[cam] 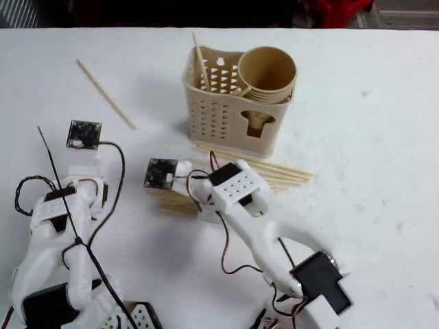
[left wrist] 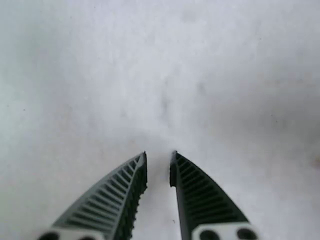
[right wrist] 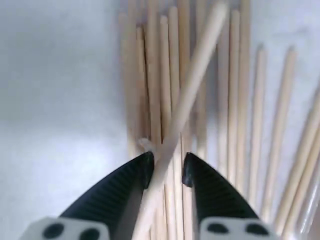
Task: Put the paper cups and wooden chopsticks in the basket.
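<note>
In the high view, a cream perforated plastic basket [cam: 230, 113] stands on the white surface [cam: 370, 137]. A stack of tan paper cups [cam: 266, 72] leans in one side of it and one upright wooden chopstick [cam: 200, 62] stands in the other. A loose wooden chopstick [cam: 106, 94] lies on the surface well apart from the basket, toward the left of that view. A fan of pale wooden chopsticks [cam: 285, 173] lies just in front of the basket. The right arm [cam: 236, 192] stretches from the near right edge toward the fan, its wrist bent down over the fan's left end. The left arm [cam: 65, 205] is folded at the near left, its wrist pointing down at bare surface, well apart from the basket. The right wrist view gives the fan up close: the right end effector [right wrist: 167, 167] has its dark ribbed fingers open around a single slanting chopstick [right wrist: 192, 95], which crosses the others lying side by side beneath it. In the left wrist view, the left end effector [left wrist: 159, 160] hangs over bare surface, its fingers a narrow slit apart and holding nothing.
</note>
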Robot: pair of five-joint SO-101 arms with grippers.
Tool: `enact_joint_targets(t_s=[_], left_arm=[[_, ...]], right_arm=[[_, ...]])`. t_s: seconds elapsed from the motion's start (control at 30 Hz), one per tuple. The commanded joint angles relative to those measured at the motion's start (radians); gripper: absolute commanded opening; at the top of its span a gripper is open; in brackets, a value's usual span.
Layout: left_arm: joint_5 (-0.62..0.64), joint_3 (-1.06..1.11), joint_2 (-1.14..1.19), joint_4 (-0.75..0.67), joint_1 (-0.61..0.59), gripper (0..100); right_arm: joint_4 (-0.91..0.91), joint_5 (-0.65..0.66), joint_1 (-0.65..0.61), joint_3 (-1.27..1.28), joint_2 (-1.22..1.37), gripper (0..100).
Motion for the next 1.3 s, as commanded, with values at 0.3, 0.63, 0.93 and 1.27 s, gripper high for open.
enact_joint_targets(t_s=[0.3, 0.63, 0.93, 1.27], left_arm=[[-0.012, -0.002, -0.024, -0.023, 0.025, 10], [-0.012, -0.002, -0.024, -0.023, 0.025, 10], [-0.012, -0.002, -0.024, -0.023, 0.025, 10], [-0.012, -0.002, -0.024, -0.023, 0.025, 10]], right_arm=[[-0.008, -0.002, 0.019, -0.028, -0.021, 1.6], [-0.008, -0.003, 0.018, -0.021, -0.018, 4.1], [-0.101, -0.002, 0.018, 0.061, -0.018, 7.0], [-0.082, -0.009, 0.036, 0.034, -0.059, 1.6]])
